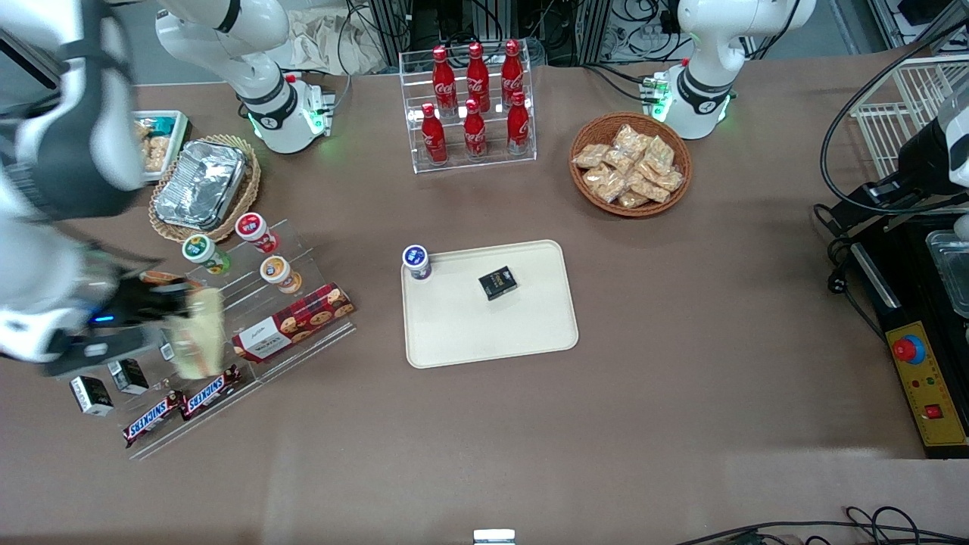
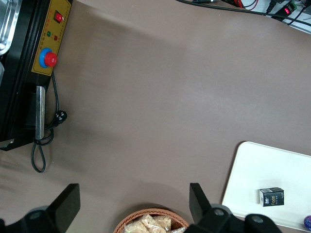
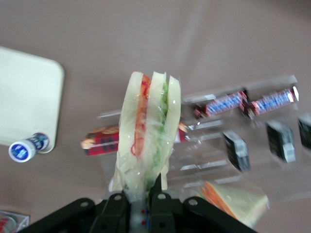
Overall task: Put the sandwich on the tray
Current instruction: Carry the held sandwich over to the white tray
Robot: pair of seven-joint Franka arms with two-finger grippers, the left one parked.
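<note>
Sandwich (image 3: 148,131) first: it is hanging wedge-out from the gripper (image 3: 140,201), whose fingers are pinching its narrow end so the bread layers are staying together. It is hovering above the clear snack rack (image 1: 250,333), well apart from the tray (image 1: 492,333). The arm is reaching high over the working arm's end of the table, wrist roughly level.

Gripper (image 1: 178,303) and sandwich (image 1: 198,333) are motion-blurred.
</note>
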